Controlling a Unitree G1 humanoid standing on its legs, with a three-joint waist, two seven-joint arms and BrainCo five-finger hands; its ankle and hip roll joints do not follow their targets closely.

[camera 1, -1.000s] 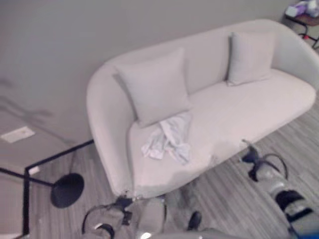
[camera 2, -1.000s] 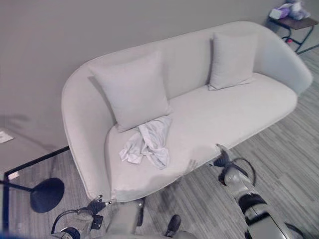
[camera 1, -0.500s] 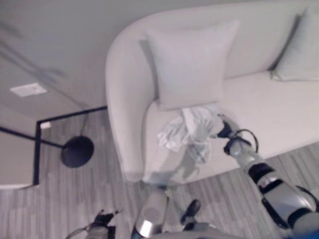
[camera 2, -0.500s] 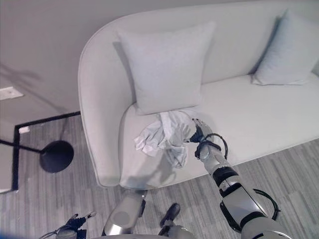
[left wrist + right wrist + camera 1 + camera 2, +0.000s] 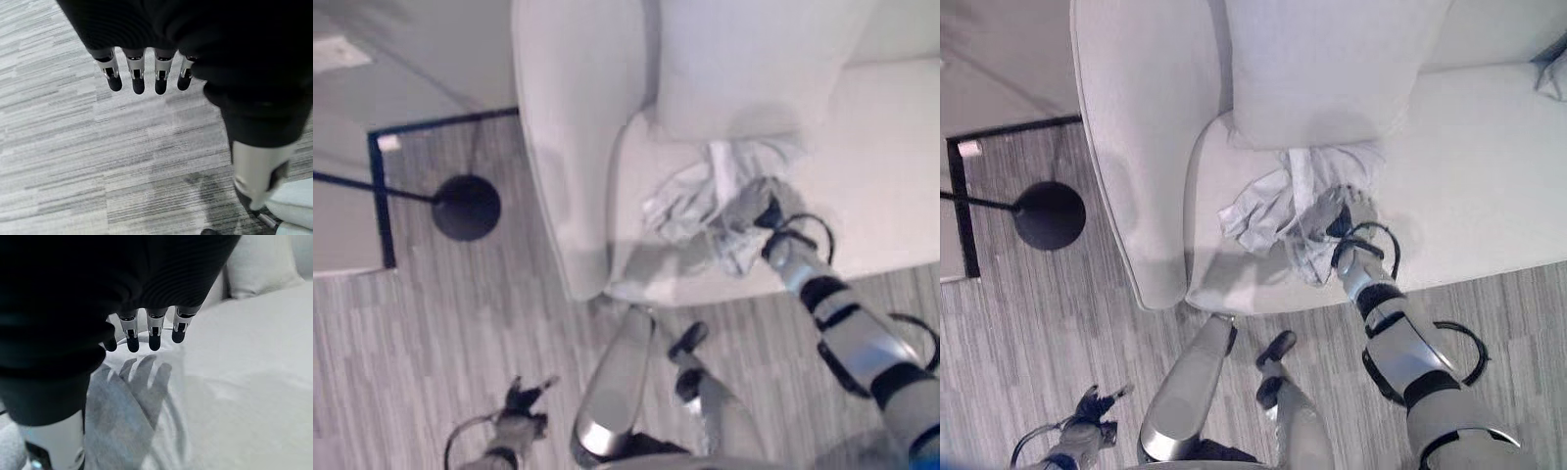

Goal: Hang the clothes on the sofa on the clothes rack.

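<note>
Reaching over the big pale sofa, the robot is at the very start of this job: the crumpled white clothes lie in a heap on the seat, just in front of the square cushion propped against the backrest, and nothing is lifted yet. The right hand hovers at the near edge of the heap, just over the fabric; the right wrist view shows its fingers straight and apart, their shadow falling on the cloth below, so by my reading no grip has been made. Grasping, lifting, carrying and hanging are all left to do, and I can't pick out a clothes rack for certain; the black-framed stand with a round dark base on the floor beside the sofa could be part of one. The left hand hangs idle well above the floor, and its wrist view gives what the head views cannot: fingers straight, holding nothing, over grey striped flooring.
</note>
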